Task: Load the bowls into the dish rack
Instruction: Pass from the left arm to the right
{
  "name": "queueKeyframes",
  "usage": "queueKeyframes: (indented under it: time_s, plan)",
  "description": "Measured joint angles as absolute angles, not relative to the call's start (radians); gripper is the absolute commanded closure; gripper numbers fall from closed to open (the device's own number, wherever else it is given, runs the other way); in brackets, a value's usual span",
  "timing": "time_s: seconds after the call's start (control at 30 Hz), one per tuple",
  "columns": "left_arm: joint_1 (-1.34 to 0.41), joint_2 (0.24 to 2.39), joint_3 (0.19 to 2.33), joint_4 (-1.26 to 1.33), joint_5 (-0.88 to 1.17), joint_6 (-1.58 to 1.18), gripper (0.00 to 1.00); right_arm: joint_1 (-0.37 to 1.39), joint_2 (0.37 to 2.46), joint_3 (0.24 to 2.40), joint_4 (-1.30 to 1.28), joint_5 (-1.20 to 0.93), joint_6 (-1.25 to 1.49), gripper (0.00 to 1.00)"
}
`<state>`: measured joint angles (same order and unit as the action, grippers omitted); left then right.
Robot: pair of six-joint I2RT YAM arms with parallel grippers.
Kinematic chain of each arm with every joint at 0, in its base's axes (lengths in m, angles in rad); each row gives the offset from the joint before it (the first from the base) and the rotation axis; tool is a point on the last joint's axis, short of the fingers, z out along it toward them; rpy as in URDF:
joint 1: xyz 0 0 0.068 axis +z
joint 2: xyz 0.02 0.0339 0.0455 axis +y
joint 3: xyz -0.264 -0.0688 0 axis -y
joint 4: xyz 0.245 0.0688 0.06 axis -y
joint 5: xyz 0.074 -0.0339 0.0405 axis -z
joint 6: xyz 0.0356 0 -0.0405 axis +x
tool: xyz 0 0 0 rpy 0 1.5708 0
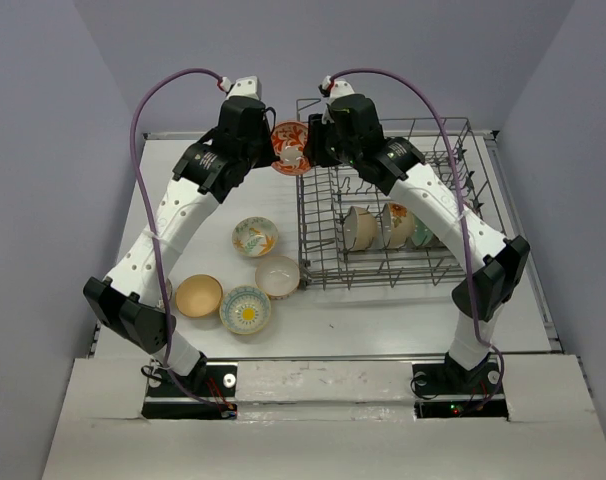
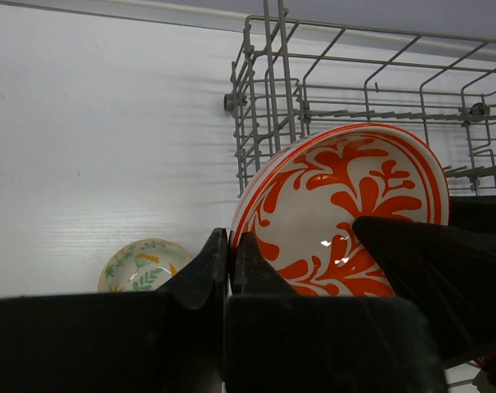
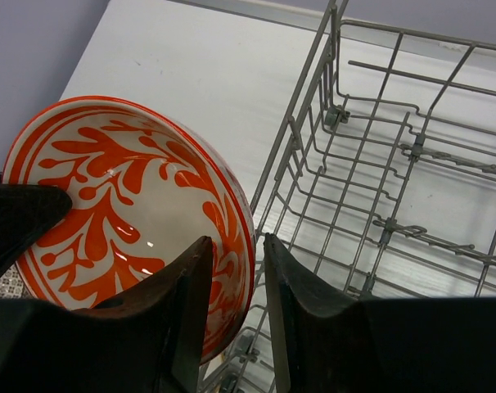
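A red-orange patterned bowl [image 1: 289,146] hangs tilted in the air just left of the dish rack [image 1: 313,268], at its far left corner. My left gripper [image 1: 275,152] is shut on the bowl's rim [image 2: 346,196], its fingertips [image 2: 230,237] pinched together on the edge. My right gripper [image 1: 309,150] straddles the opposite rim [image 3: 125,188]. Its jaws [image 3: 236,246] are narrowly open: one finger lies inside the bowl and the other stands outside with a small gap. Three bowls [image 1: 359,228] stand on edge in the rack's near row.
On the table left of the rack lie a cream floral bowl [image 1: 255,237], a white bowl [image 1: 278,276], a tan bowl [image 1: 198,296] and a blue-rimmed bowl with a yellow centre [image 1: 245,309]. The rack's wire wall [image 3: 313,123] rises close beside the right fingers.
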<state>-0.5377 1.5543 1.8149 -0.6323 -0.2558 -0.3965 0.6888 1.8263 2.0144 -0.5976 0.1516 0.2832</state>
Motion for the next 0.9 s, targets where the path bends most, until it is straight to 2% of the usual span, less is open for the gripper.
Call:
queueKeyframes:
  time_s: [0.2,0.27,0.3,0.33,0.37,0.4,0.5,0.53,0.6,0.77,0.8,0.87,0.9]
  plan:
    - [-0.538,1.554,1.808,-0.632,-0.252,-0.394,1.0,0.689,1.842,2.014,-0.595,0.16,0.284,0.76]
    - [-0.538,1.554,1.806,-0.63,-0.252,-0.394,1.0,0.689,1.842,2.014,-0.591,0.17,0.286,0.94]
    - [-0.538,1.552,1.804,-0.632,-0.254,-0.397,1.0,0.689,1.842,2.014,-0.581,0.177,0.302,0.99]
    - [-0.537,1.552,1.8,-0.63,-0.25,-0.402,0.99,0.689,1.842,2.014,-0.572,0.182,0.313,0.99]
    - [-0.537,1.55,1.795,-0.622,-0.247,-0.409,0.89,0.687,1.842,2.014,-0.561,0.191,0.318,0.99]
    - [-0.537,1.549,1.793,-0.617,-0.247,-0.408,0.83,0.687,1.842,2.014,-0.56,0.196,0.321,0.99]
    - [-0.537,1.549,1.79,-0.618,-0.247,-0.405,0.72,0.687,1.842,2.014,-0.556,0.212,0.319,0.99]
    - [-0.537,1.549,1.788,-0.615,-0.245,-0.402,0.65,0.688,1.842,2.014,-0.555,0.217,0.311,0.99]
    - [-0.538,1.549,1.786,-0.597,-0.24,-0.399,0.57,0.689,1.842,2.012,-0.569,0.228,0.302,0.99]
    - [-0.538,1.547,1.786,-0.558,-0.234,-0.387,0.31,0.689,1.841,2.007,-0.595,0.259,0.279,0.99]
    - [-0.538,1.547,1.786,-0.557,-0.233,-0.384,0.29,0.689,1.841,2.007,-0.597,0.269,0.276,0.99]
    - [-0.538,1.547,1.786,-0.556,-0.233,-0.379,0.16,0.689,1.84,2.007,-0.599,0.327,0.255,0.99]
    - [-0.538,1.543,1.783,-0.553,-0.237,-0.376,0.16,0.689,1.839,2.007,-0.6,0.339,0.251,0.99]
